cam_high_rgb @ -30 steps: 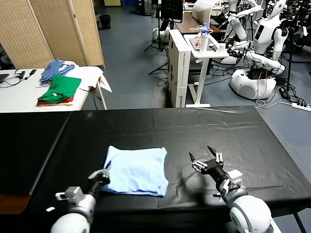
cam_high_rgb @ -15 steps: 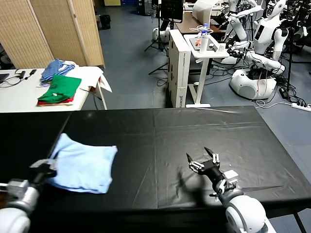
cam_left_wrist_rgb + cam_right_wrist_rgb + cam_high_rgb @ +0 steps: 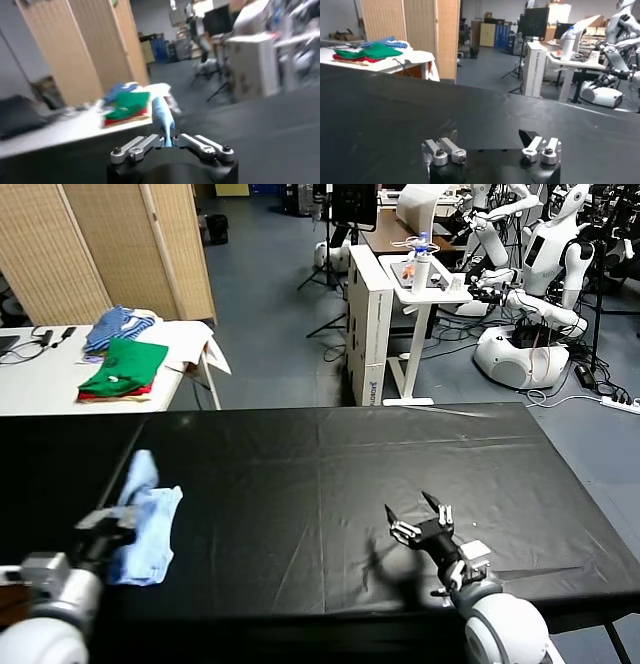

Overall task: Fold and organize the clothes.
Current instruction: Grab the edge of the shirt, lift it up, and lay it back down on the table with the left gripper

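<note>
The pale sky-blue T-shirt (image 3: 146,519) is bunched into a narrow strip over the left edge of the black table (image 3: 330,484). My left gripper (image 3: 118,524) is shut on its near edge and swings it through the air; in the left wrist view the shirt (image 3: 162,116) rises from between the closed jaws of my left gripper (image 3: 170,142). My right gripper (image 3: 420,519) is open and empty, low over the table's front right; in the right wrist view my right gripper (image 3: 490,140) shows wide-spread fingers over bare black cloth.
A white side table (image 3: 40,379) at the back left holds folded green and red garments (image 3: 122,370) and a blue striped cloth (image 3: 112,324). A white stand (image 3: 385,324) and other robots stand behind the table.
My left gripper has lifted the T-shirt from the table's middle front to over its left edge, where it has crumpled into a narrow strip. My right gripper has hardly moved.
</note>
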You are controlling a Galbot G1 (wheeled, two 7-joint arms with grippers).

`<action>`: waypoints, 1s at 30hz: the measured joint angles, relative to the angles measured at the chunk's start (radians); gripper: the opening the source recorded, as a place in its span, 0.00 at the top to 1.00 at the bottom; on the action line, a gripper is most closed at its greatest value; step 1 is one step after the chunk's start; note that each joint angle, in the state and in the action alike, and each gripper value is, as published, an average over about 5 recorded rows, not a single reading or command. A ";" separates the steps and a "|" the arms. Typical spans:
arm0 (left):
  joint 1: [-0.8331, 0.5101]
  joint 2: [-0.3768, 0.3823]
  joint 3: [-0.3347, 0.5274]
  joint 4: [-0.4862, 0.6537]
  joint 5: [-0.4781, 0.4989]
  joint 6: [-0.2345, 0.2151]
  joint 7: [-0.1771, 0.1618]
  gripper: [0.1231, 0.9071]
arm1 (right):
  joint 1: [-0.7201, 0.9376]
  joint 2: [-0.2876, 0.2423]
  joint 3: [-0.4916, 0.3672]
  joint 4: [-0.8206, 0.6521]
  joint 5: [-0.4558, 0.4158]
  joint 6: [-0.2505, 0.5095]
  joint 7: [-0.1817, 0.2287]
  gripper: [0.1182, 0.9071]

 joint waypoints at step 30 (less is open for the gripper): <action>-0.132 -0.367 0.448 0.167 0.221 -0.079 0.154 0.35 | 0.072 -0.047 -0.074 0.014 0.353 -0.177 0.064 0.00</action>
